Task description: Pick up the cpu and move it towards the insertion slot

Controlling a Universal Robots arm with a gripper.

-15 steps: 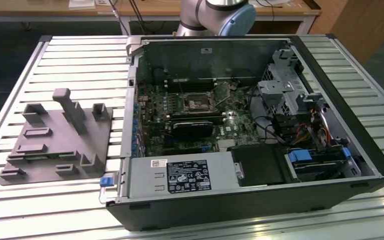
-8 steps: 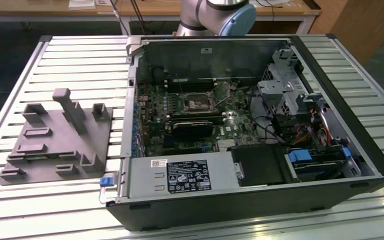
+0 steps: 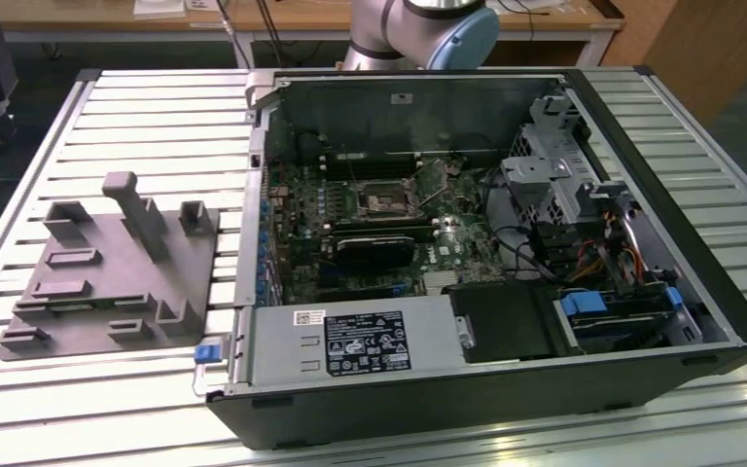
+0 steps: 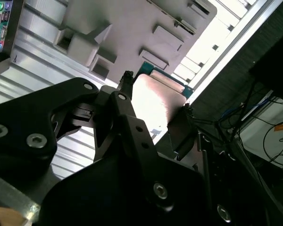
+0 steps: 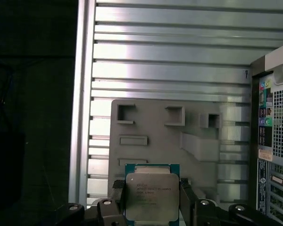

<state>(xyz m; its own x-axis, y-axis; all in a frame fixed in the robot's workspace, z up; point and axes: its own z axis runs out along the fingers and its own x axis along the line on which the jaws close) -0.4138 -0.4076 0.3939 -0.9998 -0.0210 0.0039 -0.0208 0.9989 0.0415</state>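
Above the grey fixture plate [image 5: 155,127], in the first wrist view, the cpu [image 5: 152,200] sits clenched in the gripper [image 5: 152,188]. One dark finger [image 5: 118,192] presses on each of two opposite edges, so the jaws are closed on the chip. Gripping it by the edges probably keeps the pads off both the metal lid and the underside. The chip lies flat, roughly parallel to the plate, with its silver lid facing that camera and a rim of green board showing around it. Being square, it has no real long axis; its sides run square to the plate's edges and its lines of print run from finger to finger. It looks to be held clear of the plate, though I cannot tell how far. In the second wrist view the lid [image 4: 155,101] catches a bright glare between the same jaws. In the exterior view the plate [image 3: 101,282] rests on the slatted table [image 3: 153,107] at nine o'clock from the open computer case [image 3: 478,253]. The insertion slot [image 3: 384,202] on the motherboard [image 3: 347,233] lies between two and three o'clock from the plate, well apart from it.
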